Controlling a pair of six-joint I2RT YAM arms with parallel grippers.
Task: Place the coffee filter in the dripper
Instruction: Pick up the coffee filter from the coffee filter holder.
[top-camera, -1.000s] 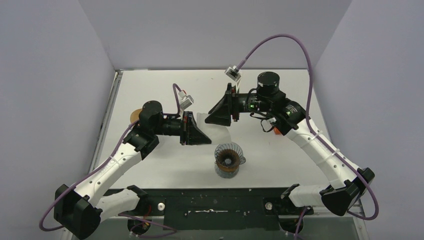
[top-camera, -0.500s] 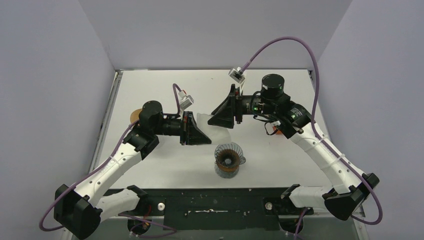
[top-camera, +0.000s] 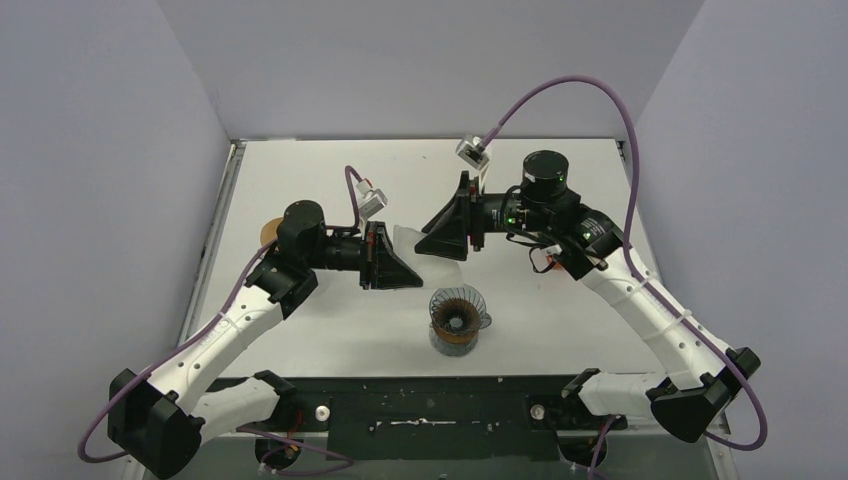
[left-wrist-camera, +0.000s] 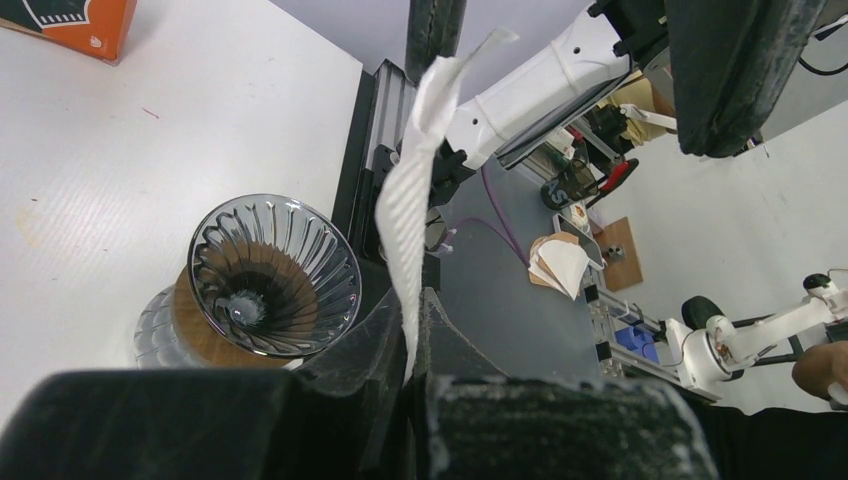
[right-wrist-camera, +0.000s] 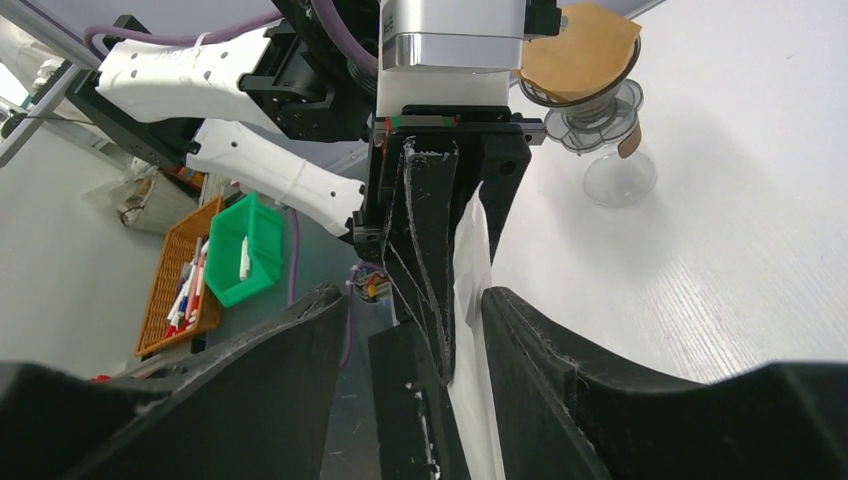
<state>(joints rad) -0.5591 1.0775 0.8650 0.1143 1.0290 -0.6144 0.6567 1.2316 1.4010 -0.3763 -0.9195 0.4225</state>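
Above the white table (top-camera: 300, 180) my left gripper (left-wrist-camera: 410, 320) pinches the coffee filter (left-wrist-camera: 405, 200), right gripper (right-wrist-camera: 415, 305) partly open, presumably to open it for the dripper (left-wrist-camera: 275, 275).

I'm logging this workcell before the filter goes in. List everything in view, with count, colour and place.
coffee filter: one, white, pinched edge-on in the left gripper, raised above the table.
dripper: one, smoky dark-grey with a brown collar, empty, on the table near the arms' bases.
tan-brown filter: one, seated in a second holder on a clear glass vessel, at the table's left edge.
orange box: one, orange, on the table, partly under the right arm.
table: one, white.
green bin: one, off the table.
left gripper: one, black, shut on the filter.
right gripper: one, black, open, fingers straddling the left gripper and the filter.
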